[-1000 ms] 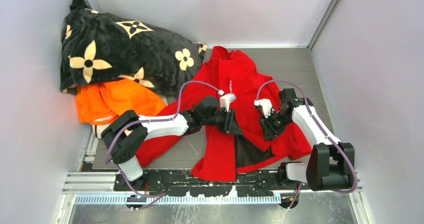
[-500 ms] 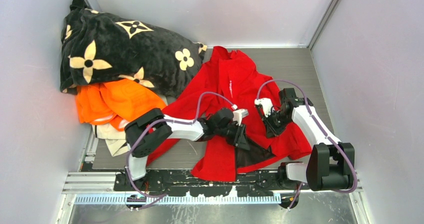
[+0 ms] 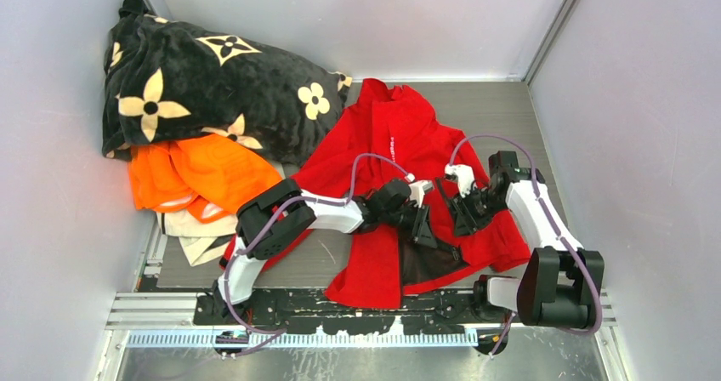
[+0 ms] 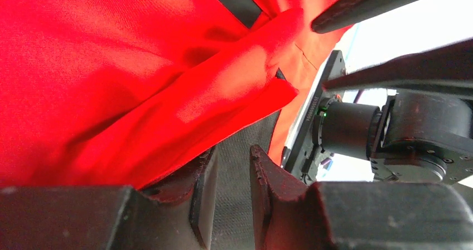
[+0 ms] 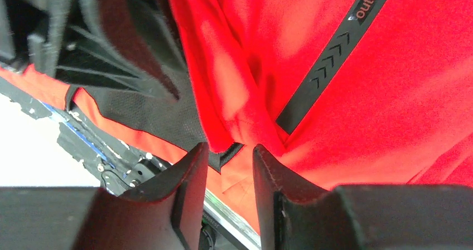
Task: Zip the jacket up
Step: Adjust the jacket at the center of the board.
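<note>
One grey worktop (image 3: 502,109) was seen, closed in by pale walls on three sides. Its far left corner was filled by a heaped black blanket (image 3: 212,92) patterned with cream flowers. The red jacket (image 3: 383,126) was spread over the middle of the worktop, with its collar towards the far edge, its hem close to the near edge and one sleeve stretched towards the near left. Its front was parted low down, where one panel was folded back and a dark mesh lining (image 3: 425,262) was exposed. An orange garment (image 3: 195,173) was tucked under the blanket's near side by the left edge, with a pale cloth (image 3: 191,236) just nearer.

Both arms were bent over the jacket's lower front, and their claws were brought near each other. The left gripper (image 4: 231,155) was held low with its jaws slightly apart; lining was seen through the gap, and a red fold was draped beside one finger. The right gripper (image 5: 228,149) was also held apart, with the tip of a red fold at the mouth of its jaws. A black strip (image 5: 334,54) with pale lettering was seen just beyond.
</note>
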`<action>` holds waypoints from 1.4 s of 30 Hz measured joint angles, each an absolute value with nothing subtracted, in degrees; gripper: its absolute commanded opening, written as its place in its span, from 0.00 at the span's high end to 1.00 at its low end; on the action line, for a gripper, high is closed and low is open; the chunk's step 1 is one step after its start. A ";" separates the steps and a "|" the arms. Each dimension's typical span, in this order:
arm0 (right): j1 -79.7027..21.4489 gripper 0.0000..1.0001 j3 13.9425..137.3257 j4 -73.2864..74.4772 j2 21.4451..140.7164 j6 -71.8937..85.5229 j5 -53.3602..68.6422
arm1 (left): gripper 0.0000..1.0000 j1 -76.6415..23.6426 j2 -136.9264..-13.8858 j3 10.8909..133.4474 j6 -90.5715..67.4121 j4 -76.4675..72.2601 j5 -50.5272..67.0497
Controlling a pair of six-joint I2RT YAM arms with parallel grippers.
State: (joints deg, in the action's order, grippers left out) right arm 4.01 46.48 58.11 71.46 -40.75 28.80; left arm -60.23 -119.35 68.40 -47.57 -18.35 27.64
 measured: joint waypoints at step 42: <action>-8.21 0.75 44.01 54.43 68.47 -42.15 25.23 | 0.70 -58.48 -101.56 57.74 -45.17 -12.99 28.36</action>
